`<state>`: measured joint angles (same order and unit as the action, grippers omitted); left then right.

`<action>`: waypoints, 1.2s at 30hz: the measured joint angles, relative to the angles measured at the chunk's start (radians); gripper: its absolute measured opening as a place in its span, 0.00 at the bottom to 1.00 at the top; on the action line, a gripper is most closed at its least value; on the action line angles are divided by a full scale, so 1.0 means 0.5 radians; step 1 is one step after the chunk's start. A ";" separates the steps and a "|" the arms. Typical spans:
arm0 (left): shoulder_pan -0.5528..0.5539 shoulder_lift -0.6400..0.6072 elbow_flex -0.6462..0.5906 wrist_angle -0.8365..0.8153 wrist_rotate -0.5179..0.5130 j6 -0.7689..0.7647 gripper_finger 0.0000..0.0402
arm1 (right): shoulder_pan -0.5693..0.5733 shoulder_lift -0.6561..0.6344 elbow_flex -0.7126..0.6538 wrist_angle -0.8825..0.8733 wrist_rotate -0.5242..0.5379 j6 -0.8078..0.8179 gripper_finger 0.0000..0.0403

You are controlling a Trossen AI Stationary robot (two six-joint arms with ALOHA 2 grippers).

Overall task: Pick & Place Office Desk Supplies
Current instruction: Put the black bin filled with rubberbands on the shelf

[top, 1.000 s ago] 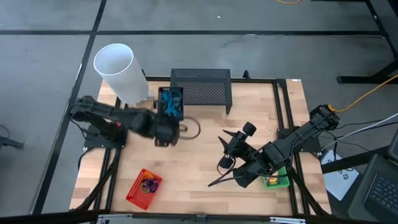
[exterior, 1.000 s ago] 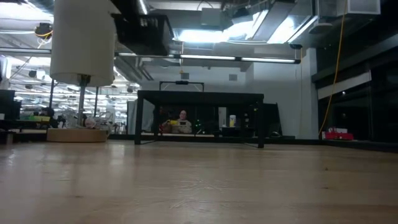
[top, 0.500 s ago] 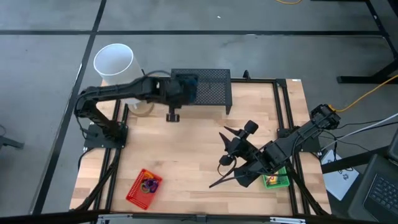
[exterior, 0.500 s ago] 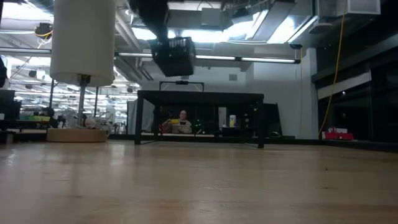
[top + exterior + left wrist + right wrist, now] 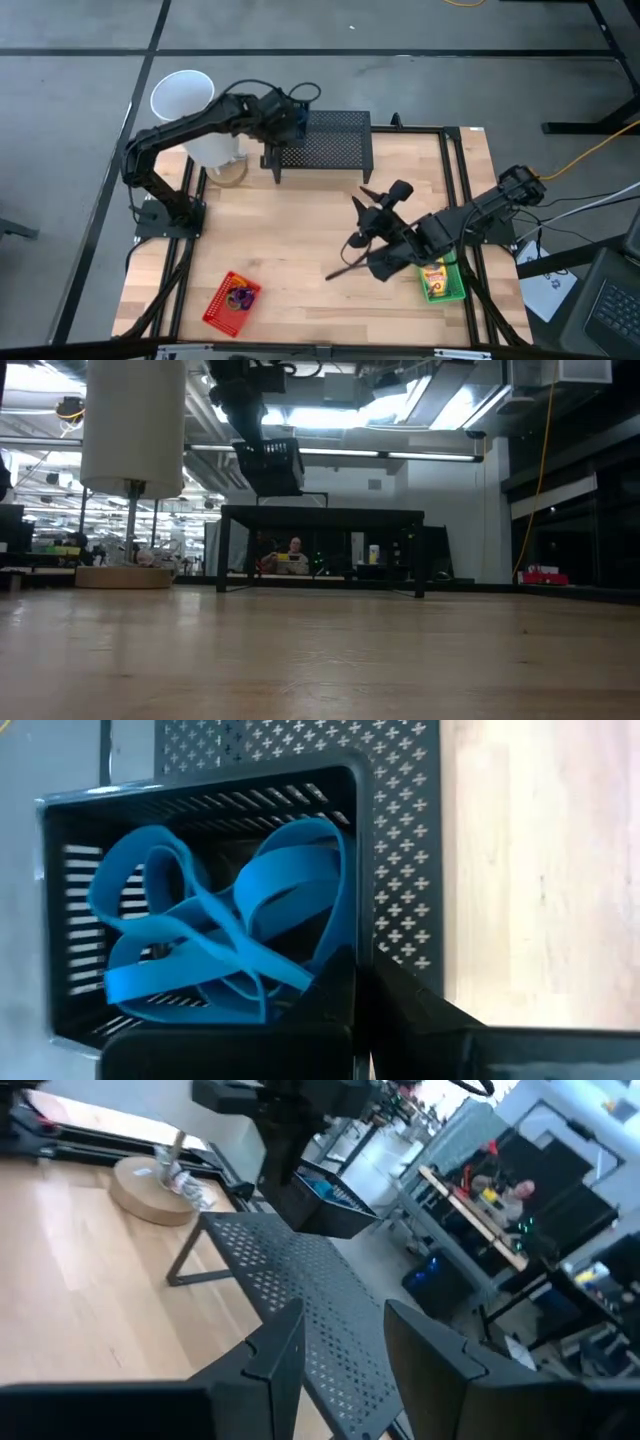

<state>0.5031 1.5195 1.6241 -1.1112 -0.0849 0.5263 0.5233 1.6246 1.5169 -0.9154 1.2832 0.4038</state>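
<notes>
My left gripper (image 5: 285, 128) is shut on a small black mesh basket (image 5: 200, 900) with blue loops (image 5: 220, 935) inside, held in the air over the left end of the wide black mesh stand (image 5: 325, 140). In the low view the basket (image 5: 270, 465) hangs above the stand (image 5: 320, 512). My right gripper (image 5: 352, 235) stands open over the table's middle right with nothing between its fingers (image 5: 275, 1350). A red basket (image 5: 232, 300) with purple and orange loops rests on the table near the front left. A green basket (image 5: 452, 290) holding a crayon box (image 5: 435, 275) sits at the right. My left gripper holds the black basket by its side wall near a corner (image 5: 345, 965), the wall pinched between the two fingers. The fingers come slanting down from above. The basket is lifted clear above the stand's left end, its open top up and slightly tilted.
A big white cylinder (image 5: 185, 112) on a round wooden base (image 5: 232, 172) stands at the far left, close to my left arm. Black frame rails (image 5: 455, 190) run along the table's sides. Bare wood lies between the stand and the red basket.
My left arm has swung toward the table's far edge, turning as it went. It has carried the black basket from over the left-middle of the table to above the stand's left end. My right gripper has shifted slightly toward the table's far edge and rolled, uncovering the green basket.
</notes>
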 joint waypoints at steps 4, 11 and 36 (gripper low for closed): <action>0.096 0.041 0.000 -0.002 0.005 0.021 0.01 | -0.060 0.001 0.000 -0.001 -0.119 0.000 0.34; 0.186 0.131 -0.046 -0.014 -0.010 0.011 0.01 | -0.096 0.001 0.000 0.007 -0.284 0.033 0.34; 0.021 0.140 -0.273 0.120 -0.070 -0.162 0.01 | -0.162 0.001 0.000 0.008 -0.353 0.013 0.34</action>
<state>0.5135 1.5894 1.4876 -1.0513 -0.1200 0.4454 0.4424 1.6249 1.5169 -0.9115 1.1065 0.4103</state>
